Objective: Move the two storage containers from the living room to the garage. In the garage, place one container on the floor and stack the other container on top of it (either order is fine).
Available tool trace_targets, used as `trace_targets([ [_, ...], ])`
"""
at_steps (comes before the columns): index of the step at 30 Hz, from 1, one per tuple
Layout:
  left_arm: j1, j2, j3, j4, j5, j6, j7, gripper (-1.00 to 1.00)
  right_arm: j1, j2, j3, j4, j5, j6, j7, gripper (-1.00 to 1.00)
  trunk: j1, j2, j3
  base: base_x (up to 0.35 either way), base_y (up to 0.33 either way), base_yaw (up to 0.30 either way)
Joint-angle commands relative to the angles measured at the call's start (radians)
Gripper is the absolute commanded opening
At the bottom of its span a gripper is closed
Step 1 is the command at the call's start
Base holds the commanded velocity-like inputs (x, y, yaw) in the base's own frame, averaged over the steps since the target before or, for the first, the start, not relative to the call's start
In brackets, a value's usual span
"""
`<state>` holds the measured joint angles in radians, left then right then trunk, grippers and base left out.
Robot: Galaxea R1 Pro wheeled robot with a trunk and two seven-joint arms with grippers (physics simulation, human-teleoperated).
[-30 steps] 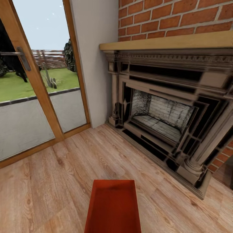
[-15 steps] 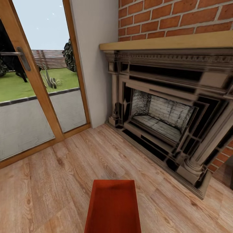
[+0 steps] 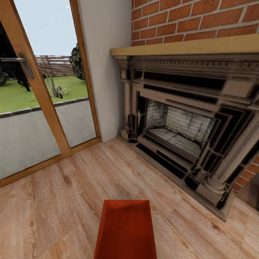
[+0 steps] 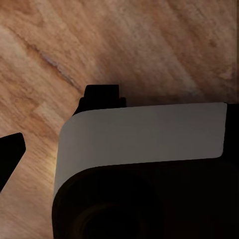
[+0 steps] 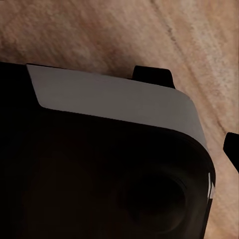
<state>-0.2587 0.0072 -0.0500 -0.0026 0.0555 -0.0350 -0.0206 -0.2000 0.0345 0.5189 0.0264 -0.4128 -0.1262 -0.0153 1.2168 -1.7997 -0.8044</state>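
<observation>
An orange-red storage container (image 3: 125, 230) sits low in the middle of the head view, its open top facing up and its near end cut off by the picture's lower edge. It shows above the light wood-plank floor (image 3: 54, 208) of the living room; whether it rests on the planks or is held off them cannot be told, since nothing under or beside it shows.

Beyond the container, to the right, stands a fireplace (image 3: 183, 133) with a dark carved surround, a pale wooden mantel shelf (image 3: 187, 46) and red brick wall (image 3: 194, 18) above it. Its base meets the plank floor along a slanted line. To the left of the fireplace is a plain white wall section (image 3: 106, 72), and left of that a wood-framed glass door (image 3: 39, 100) with a metal handle (image 3: 25, 64), looking out on paving, grass and a fence.

In the left wrist view, a grey and black part of the robot's body (image 4: 142, 164) covers much of the frame over the wood planks, and a dark finger tip (image 4: 10, 154) shows at one edge. In the right wrist view, a similar grey and black body part (image 5: 109, 159) lies over the planks, with a dark finger tip (image 5: 232, 149) at the edge. How far either gripper is open, and whether it holds anything, cannot be told.
</observation>
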Motion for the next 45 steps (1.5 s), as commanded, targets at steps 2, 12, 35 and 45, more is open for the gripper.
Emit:
trace_targets([
  [2, -0.001, -0.001, -0.005, 0.001, 0.006, -0.003, -0.002, 1.0, -0.001, 0.003, 0.009, 0.003, -0.008, -0.006, -0.002, 1.0, 0.0, 0.0, -0.001, 0.0, 0.0, 0.0],
  [12, -0.001, -0.003, -0.005, 0.001, 0.005, -0.005, -0.003, 1.0, -0.001, 0.004, 0.008, 0.003, -0.01, -0.004, -0.001, 1.0, 0.0, 0.0, -0.001, 0.0, 0.0, 0.0],
  [35, -0.001, -0.011, -0.004, -0.181, 0.003, 0.031, 0.002, 1.0, -0.004, 0.006, 0.022, -0.226, -0.008, 0.066, -0.126, 1.0, 0.0, 0.0, -0.001, 0.0, 0.0, 0.0],
  [45, -0.01, -0.028, -0.005, -0.397, -0.002, 0.175, 0.054, 1.0, -0.058, 0.011, 0.023, -0.282, -0.014, 0.106, -0.186, 1.0, 0.0, 0.0, -0.001, 0.0, 0.0, 0.0],
])
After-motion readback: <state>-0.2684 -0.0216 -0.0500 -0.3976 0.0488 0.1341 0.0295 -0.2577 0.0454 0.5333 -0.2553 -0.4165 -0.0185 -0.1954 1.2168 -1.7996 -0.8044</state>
